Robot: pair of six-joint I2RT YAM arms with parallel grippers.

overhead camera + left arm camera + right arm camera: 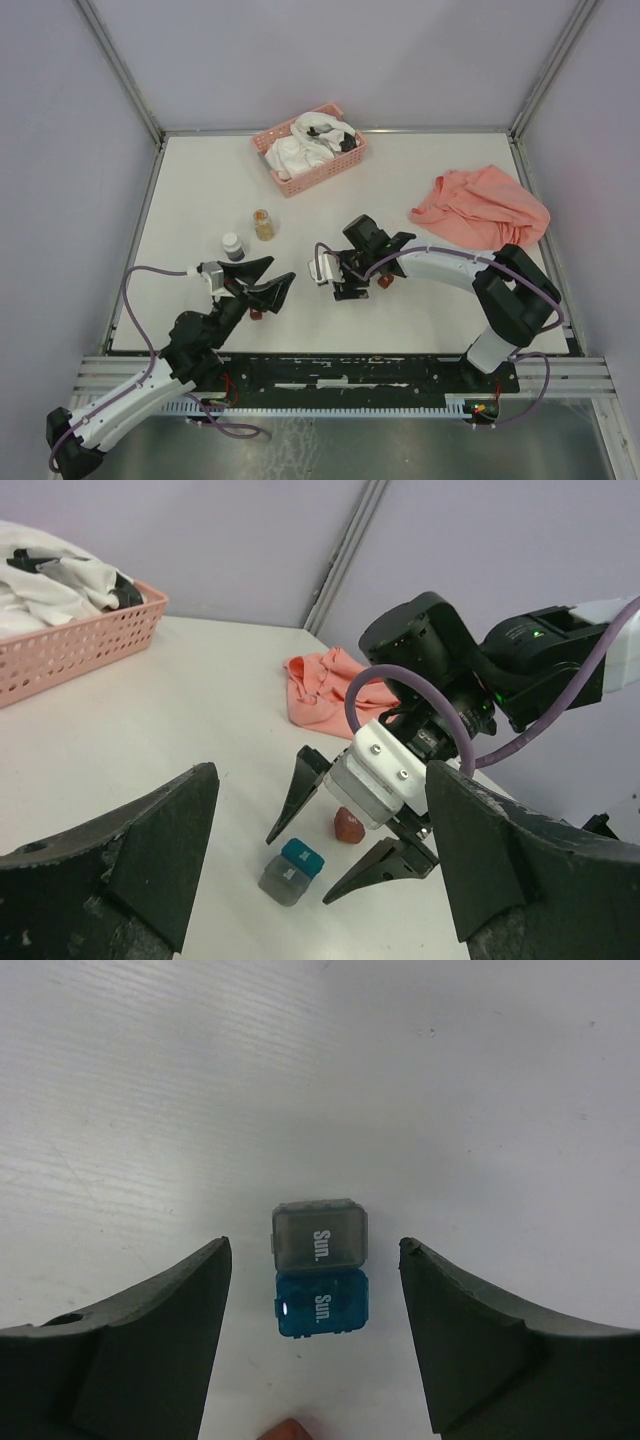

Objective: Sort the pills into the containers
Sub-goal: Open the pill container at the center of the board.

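The pills show as a golden mass in a small clear jar (pixel 263 224) standing left of centre. A grey container (pixel 320 1234) and a teal container (pixel 322 1302) lie side by side, touching, both marked "Sun.". My right gripper (pixel 313 1245) hangs open just above them, one finger on each side, touching neither. A dark red container (pixel 348 826) lies just to the right of them under the right wrist. Another dark red container (pixel 256 313) sits beside my left arm. My left gripper (pixel 282 268) is open, holds nothing and faces the right gripper (pixel 298 870).
A pink slatted basket (pixel 310 150) of white cloths stands at the back centre. A salmon cloth (pixel 480 208) lies crumpled at the right. A second small white-capped jar (pixel 232 246) with dark contents stands near the pill jar. Metal rails edge the table.
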